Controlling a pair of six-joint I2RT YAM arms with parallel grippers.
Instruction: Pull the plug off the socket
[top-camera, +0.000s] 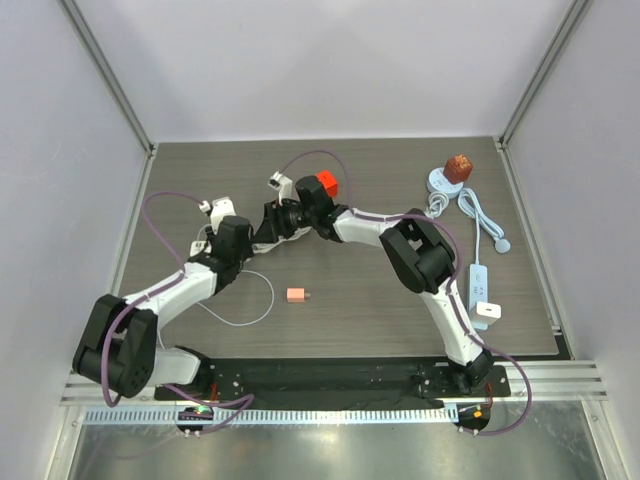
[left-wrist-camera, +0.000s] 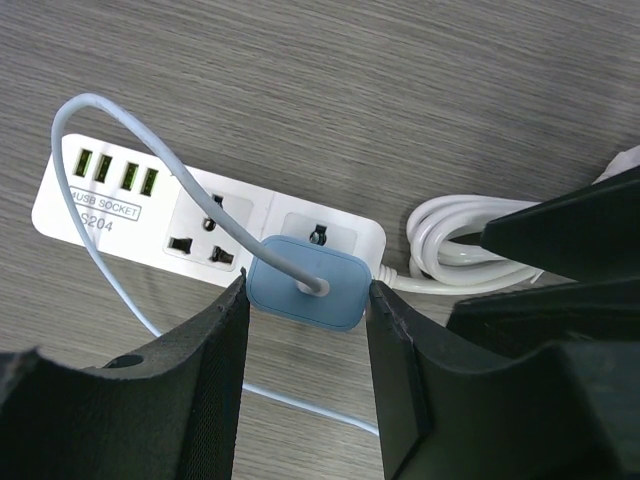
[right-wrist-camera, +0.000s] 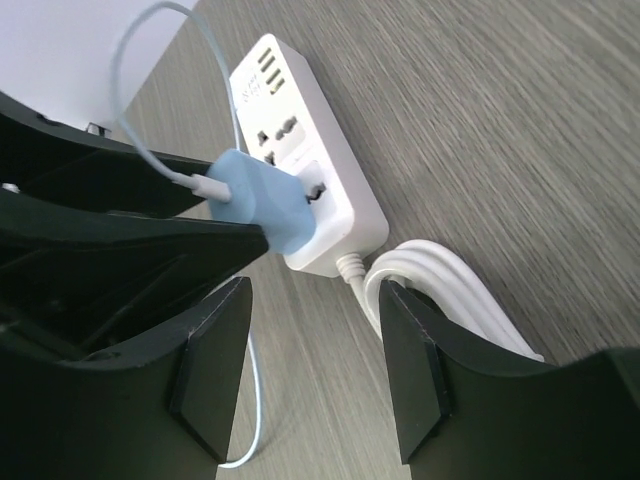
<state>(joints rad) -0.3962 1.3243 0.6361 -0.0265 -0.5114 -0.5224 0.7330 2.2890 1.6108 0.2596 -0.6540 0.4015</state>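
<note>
blue plug (left-wrist-camera: 305, 283) sits seated in the outlet nearest the cord end of the white power strip (left-wrist-camera: 120, 205), and the strip lies flat on the table (left-wrist-camera: 400, 80). left gripper (left-wrist-camera: 307, 288) is roughly half closed and down around the plug, one pad against each side. contact looks real on both sides, tho how firm the squeeze is i can't tell from the wrist view. right gripper (right-wrist-camera: 315, 290) hangs just beside the cord end of the strip. its jaws are apart w/ nothing between them, and one finger is close to the coiled white cord (right-wrist-camera: 440, 285). so plug's not out yet.

risks from here:
- nothing pins the strip. if the left arm lifts now, the whole strip prob comes up w/ the plug instead of letting go.
- plug's sides look smooth and rounded, so a light pinch could slide off and leave it seated.
- a pull off-axis may bind the pins in the outlet.
- thin pale cable (left-wrist-camera: 92, 98) loops out of the plug face right past the left finger, so it could snag or get tugged.
- if the right finger drops onto the coil rather than the strip body, it'd brace nothing.
</note>
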